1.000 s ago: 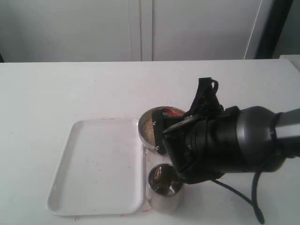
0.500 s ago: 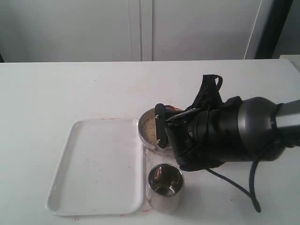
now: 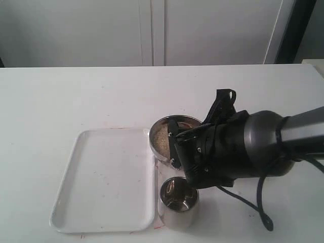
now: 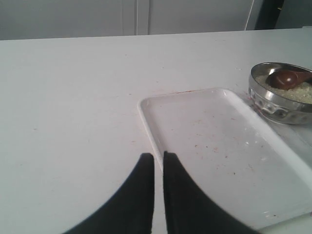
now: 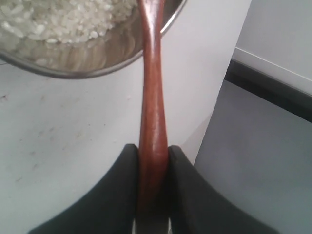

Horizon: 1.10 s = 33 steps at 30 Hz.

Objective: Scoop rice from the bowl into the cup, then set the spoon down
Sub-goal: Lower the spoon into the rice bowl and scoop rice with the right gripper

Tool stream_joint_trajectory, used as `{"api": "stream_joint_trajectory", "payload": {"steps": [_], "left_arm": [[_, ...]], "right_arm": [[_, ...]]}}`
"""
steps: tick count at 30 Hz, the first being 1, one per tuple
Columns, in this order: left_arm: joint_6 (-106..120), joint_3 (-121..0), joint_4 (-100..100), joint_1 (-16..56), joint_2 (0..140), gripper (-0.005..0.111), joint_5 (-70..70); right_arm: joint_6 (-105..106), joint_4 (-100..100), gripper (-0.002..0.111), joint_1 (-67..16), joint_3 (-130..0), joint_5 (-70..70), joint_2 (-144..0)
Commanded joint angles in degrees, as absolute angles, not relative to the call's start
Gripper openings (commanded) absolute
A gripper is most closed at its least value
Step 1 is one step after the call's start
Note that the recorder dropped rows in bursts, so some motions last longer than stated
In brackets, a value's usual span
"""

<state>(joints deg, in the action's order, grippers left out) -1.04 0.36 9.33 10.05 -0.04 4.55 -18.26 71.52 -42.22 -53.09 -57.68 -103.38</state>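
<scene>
The steel bowl (image 3: 158,148) stands just right of the tray, with rice (image 3: 161,135) inside. The spoon's oval end (image 4: 286,78) lies on the rice (image 4: 303,92) in the bowl (image 4: 275,107). My right gripper (image 5: 153,148) is shut on the spoon's reddish-brown handle (image 5: 152,92), which reaches over the bowl's rim (image 5: 97,68) to the grains (image 5: 58,19). In the exterior view the right gripper (image 3: 173,147) hangs at the bowl's near side. The steel cup (image 3: 177,202) stands in front of the bowl, partly under the arm. My left gripper (image 4: 159,156) is partly open and holds nothing, by the tray's edge.
A white rectangular tray (image 3: 106,177) lies left of the bowl and cup, seen also in the left wrist view as the tray (image 4: 219,146). The bulky right arm (image 3: 238,152) covers the table to the right of the bowl. White cabinet doors stand behind the table.
The right arm sank slightly lower, staying by the bowl. The cup's mouth is now nearly uncovered, and the spoon's red still shows a little in the exterior view.
</scene>
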Motion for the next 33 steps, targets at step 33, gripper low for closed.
{"api": "stream_joint_trajectory", "payload": {"steps": [33], "left_arm": [[-1.06,0.0,9.78,10.55,0.0,0.014,4.38]], "right_arm": [[0.0,31.69,0.0,-35.51,-67.51,-59.32,-100.28]]}}
